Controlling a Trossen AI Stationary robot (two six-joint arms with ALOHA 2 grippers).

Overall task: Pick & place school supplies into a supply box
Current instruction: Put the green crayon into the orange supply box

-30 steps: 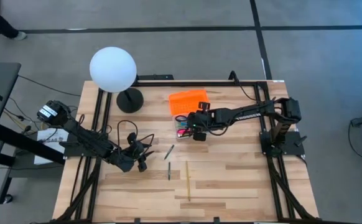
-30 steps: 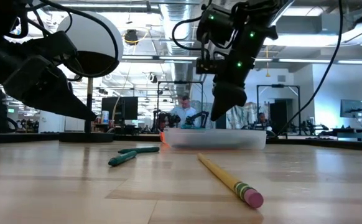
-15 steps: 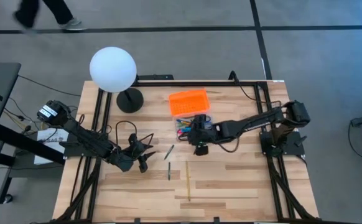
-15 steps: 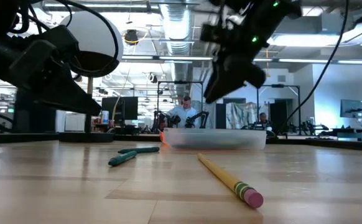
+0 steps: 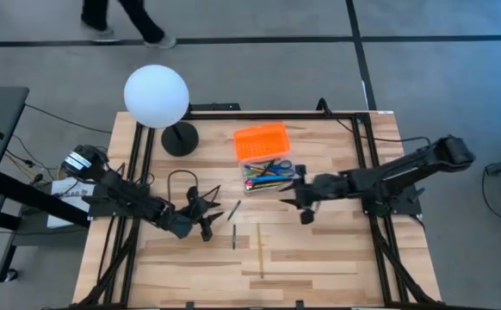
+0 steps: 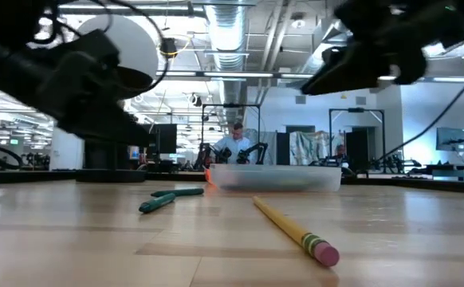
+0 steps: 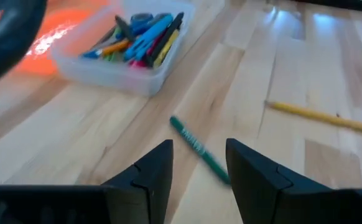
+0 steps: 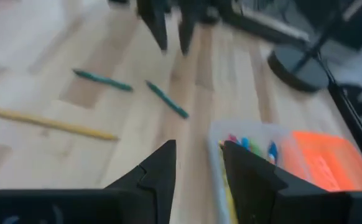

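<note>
The supply box (image 5: pixel 268 175) is a clear tub holding coloured pens and blue-handled scissors, with its orange lid (image 5: pixel 262 140) lying at its far side. Two green pencils (image 5: pixel 234 209) (image 5: pixel 233 238) and a yellow pencil (image 5: pixel 261 250) lie flat on the wooden table. My left gripper (image 5: pixel 207 213) hovers open just left of the nearer green pencil (image 7: pixel 199 149), which shows ahead of its fingers. My right gripper (image 5: pixel 297 207) is open and empty, just right of the box's near corner; its wrist view shows the box (image 8: pixel 249 149) ahead.
A white globe lamp (image 5: pixel 156 96) on a black round base (image 5: pixel 180 138) stands at the far left of the table. Black frame rails (image 5: pixel 367 155) run along the table's sides. A person walks on the floor beyond the far edge.
My right gripper has drawn back from above the supply box toward the table's right and near side, rising and tipping up from pointing steeply down. My left gripper has edged right toward the green pencil. The pencils and box have stayed where they were.
</note>
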